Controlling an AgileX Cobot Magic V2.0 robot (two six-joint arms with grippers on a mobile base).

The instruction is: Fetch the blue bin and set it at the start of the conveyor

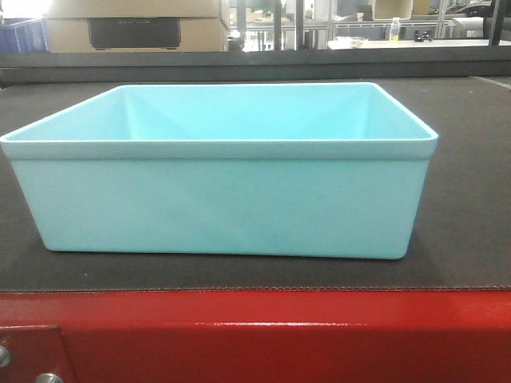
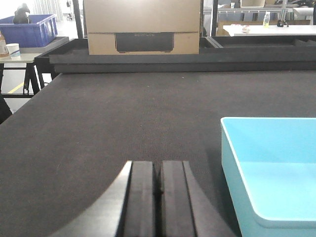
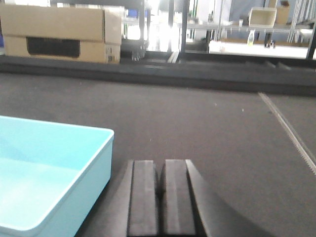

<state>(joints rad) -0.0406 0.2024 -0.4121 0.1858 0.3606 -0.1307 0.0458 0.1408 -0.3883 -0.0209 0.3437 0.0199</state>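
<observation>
The pale aqua-blue bin (image 1: pixel 223 171) stands empty and upright on the dark belt of the conveyor start (image 1: pixel 471 231), close behind the red frame (image 1: pixel 263 335). My left gripper (image 2: pixel 158 165) is shut and empty over the belt, just left of the blue bin's left end (image 2: pixel 269 168). My right gripper (image 3: pixel 159 164) is shut and empty over the belt, just right of the bin's right end (image 3: pixel 49 173). Neither gripper touches the bin. No gripper shows in the front view.
A cardboard box (image 2: pixel 143 27) stands beyond the belt's far edge. A dark royal-blue crate (image 2: pixel 29 29) sits on a table at the far left. A steel rail (image 3: pixel 289 131) runs along the belt's right side. Tables with bottles stand behind.
</observation>
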